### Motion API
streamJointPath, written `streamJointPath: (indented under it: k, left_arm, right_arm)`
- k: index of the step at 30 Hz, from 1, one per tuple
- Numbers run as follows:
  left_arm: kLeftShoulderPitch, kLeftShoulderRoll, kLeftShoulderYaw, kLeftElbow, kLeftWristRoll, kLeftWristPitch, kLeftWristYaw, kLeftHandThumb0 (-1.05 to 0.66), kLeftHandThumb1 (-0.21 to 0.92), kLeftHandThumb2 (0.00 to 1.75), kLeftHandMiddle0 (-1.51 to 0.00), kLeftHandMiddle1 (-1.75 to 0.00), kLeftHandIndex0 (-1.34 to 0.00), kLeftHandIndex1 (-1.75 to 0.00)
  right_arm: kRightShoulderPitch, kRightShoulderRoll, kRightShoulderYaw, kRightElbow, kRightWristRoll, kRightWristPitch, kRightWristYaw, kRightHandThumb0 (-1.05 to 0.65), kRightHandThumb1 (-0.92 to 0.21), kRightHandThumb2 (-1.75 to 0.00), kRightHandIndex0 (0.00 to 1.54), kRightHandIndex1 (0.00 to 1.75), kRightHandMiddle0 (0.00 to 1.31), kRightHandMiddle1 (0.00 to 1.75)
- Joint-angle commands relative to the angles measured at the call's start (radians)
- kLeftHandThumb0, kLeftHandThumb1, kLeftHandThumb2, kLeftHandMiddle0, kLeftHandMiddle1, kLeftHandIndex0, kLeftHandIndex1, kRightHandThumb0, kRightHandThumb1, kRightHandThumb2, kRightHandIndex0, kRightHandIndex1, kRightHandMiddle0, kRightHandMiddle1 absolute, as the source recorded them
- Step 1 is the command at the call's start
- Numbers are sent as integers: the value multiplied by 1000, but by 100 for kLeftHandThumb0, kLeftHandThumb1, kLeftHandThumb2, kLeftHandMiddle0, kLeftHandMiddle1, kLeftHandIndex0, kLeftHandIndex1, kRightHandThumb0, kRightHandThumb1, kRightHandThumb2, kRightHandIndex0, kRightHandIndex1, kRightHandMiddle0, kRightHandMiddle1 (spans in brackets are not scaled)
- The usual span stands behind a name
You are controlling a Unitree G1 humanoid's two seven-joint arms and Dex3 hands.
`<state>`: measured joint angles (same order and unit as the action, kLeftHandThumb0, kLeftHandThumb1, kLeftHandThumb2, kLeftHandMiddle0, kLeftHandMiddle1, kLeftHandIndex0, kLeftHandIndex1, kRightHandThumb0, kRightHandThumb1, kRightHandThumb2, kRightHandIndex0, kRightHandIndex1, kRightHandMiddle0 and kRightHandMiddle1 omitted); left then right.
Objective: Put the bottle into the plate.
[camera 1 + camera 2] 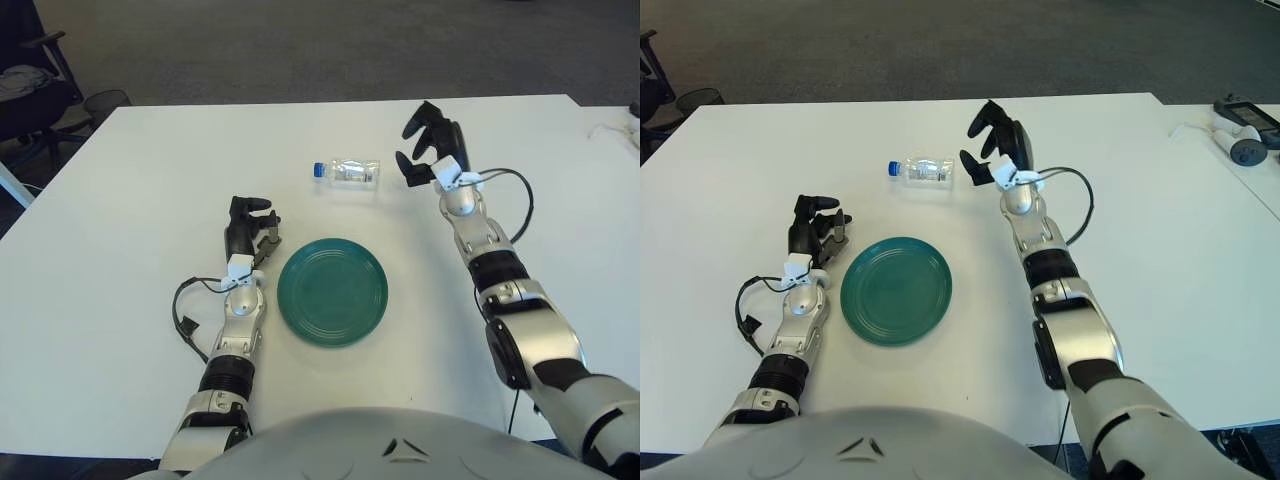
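Note:
A small clear bottle (347,173) with a blue cap lies on its side on the white table (130,200), its cap pointing left. A round green plate (333,291) sits nearer to me, below the bottle. My right hand (425,147) hovers just right of the bottle, fingers spread and holding nothing. My left hand (247,222) shows left of the plate, fingers loosely open, idle.
A black office chair (30,80) stands off the table's far left corner. White devices with a cable (1238,135) lie at the far right edge of the table.

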<state>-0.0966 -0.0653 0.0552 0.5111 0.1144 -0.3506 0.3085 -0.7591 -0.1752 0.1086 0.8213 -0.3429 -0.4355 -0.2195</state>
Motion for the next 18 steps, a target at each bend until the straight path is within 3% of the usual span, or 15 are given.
streamJointPath:
  k: [1,9,18]
  left_arm:
    - [42,-10,-6,46,2,38,1,-36,83,65,-61,-118,-25,-175]
    - [44,-20,-5,55,-6,21,3,-36,83,65,-61,-118,-25,-175]
    - [45,-27,0,80,-17,-12,5,-36,83,65,-61,-118,-25,-175]
  right_arm:
    - [-92,22,27,107,4,-53,47,-1,-16,-148,77,165,50,175]
    - [-223,96,88,325,-38,-78,28,-1,-17,-147,76,166,49,175]
    - [-287,136,124,444,-72,-59,-30,-1,-19,-147,72,171,48,175]
